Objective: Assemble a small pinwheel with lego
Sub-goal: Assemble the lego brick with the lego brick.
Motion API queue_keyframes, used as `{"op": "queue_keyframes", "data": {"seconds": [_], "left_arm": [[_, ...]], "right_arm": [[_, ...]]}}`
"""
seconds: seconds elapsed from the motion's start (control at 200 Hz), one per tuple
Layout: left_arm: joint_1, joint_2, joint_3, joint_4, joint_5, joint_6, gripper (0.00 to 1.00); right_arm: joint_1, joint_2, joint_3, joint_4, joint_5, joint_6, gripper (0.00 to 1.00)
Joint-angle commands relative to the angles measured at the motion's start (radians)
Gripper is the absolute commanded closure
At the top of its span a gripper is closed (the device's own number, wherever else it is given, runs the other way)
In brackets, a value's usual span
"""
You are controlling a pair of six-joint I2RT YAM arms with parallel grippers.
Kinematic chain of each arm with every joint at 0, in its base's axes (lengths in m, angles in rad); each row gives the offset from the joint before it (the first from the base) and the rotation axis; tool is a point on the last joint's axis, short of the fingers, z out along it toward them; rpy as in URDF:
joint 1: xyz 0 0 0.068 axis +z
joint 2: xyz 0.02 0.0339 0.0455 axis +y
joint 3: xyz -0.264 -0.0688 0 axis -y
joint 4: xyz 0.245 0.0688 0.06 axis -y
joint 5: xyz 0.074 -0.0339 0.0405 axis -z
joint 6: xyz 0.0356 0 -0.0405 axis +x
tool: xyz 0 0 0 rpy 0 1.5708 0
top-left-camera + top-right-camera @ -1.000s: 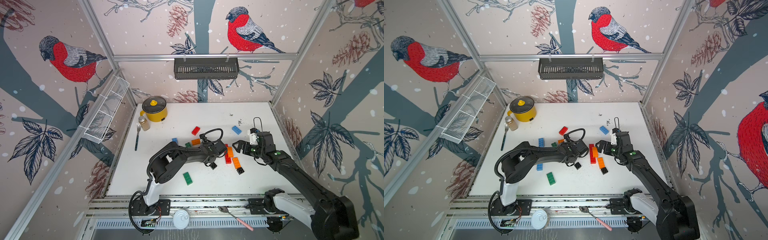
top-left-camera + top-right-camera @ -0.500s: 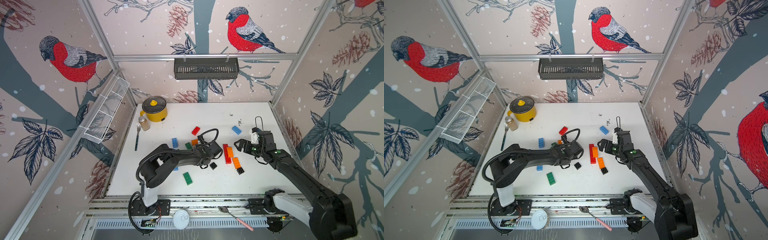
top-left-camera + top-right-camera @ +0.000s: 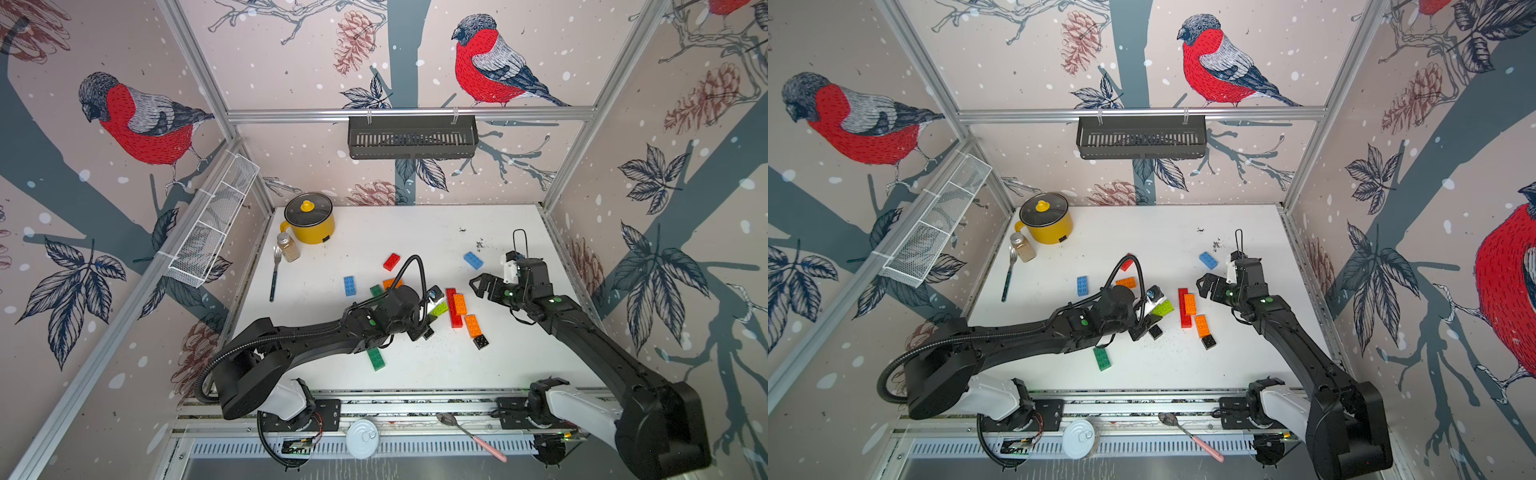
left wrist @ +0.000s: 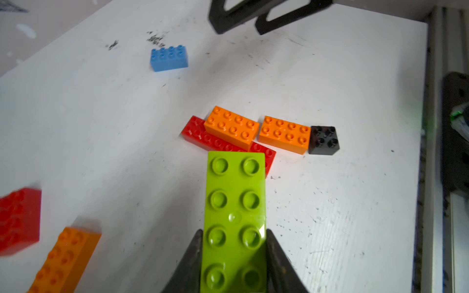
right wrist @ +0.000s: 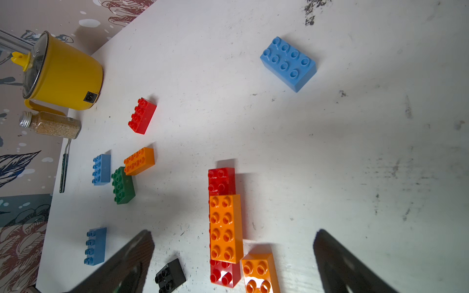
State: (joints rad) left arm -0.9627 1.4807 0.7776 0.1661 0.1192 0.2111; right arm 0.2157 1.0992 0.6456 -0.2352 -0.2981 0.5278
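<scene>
Gripping a lime brick [image 4: 234, 203], left claw [image 4: 234, 233] hangs over scuffed white table [image 3: 415, 241]; right claw [image 5: 233, 232] gapes; bird-papered walls [image 3: 124, 208].

In the left wrist view, the red brick [image 4: 19, 220] was blurred and cut off at the edge. The orange brick [image 4: 63, 261] and lime brick [image 4: 234, 223] ran past the frame border.

Bright even light, soft shadows, blurred red brick [image 4: 19, 220] at wrist-view edge
</scene>
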Motion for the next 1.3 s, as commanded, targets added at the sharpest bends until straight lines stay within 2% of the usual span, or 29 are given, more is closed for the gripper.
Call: {"op": "queue_keyframes", "data": {"seconds": [0.0, 0.065, 0.125, 0.285, 0.5, 0.89, 1.03, 1.296], "left_arm": [[0.035, 0.057, 0.073, -0.068, 0.187, 0.268, 0.87], [0.06, 0.115, 0.137, -0.158, 0.243, 0.312, 0.86], [0.065, 0.176, 0.192, -0.229, 0.25, 0.352, 0.86], [0.08, 0.305, 0.33, -0.352, 0.3, 0.407, 0.87], [0.1, 0.349, 0.371, -0.363, 0.351, 0.425, 0.87], [0.128, 0.42, 0.428, -0.361, 0.356, 0.41, 0.88], [0.136, 0.441, 0.444, -0.356, 0.352, 0.397, 0.88], [0.147, 0.466, 0.465, -0.352, 0.366, 0.383, 0.88]], "right_arm": [[0.01, 0.001, -0.001, -0.024, -0.005, -0.001, 0.01], [0.02, 0.007, 0.001, -0.033, -0.01, -0.006, 0.01], [0.038, 0.021, 0.008, -0.041, -0.001, -0.006, 0.01], [0.088, 0.042, 0.011, -0.053, 0.085, 0.014, 0.01], [0.094, 0.062, 0.003, -0.056, 0.085, 0.02, 0.0], [0.13, 0.103, -0.009, -0.028, 0.071, 0.025, 0.09], [0.133, 0.107, -0.014, -0.023, 0.064, 0.019, 0.17], [0.151, 0.121, -0.021, -0.002, 0.038, 0.01, 0.21]]}}
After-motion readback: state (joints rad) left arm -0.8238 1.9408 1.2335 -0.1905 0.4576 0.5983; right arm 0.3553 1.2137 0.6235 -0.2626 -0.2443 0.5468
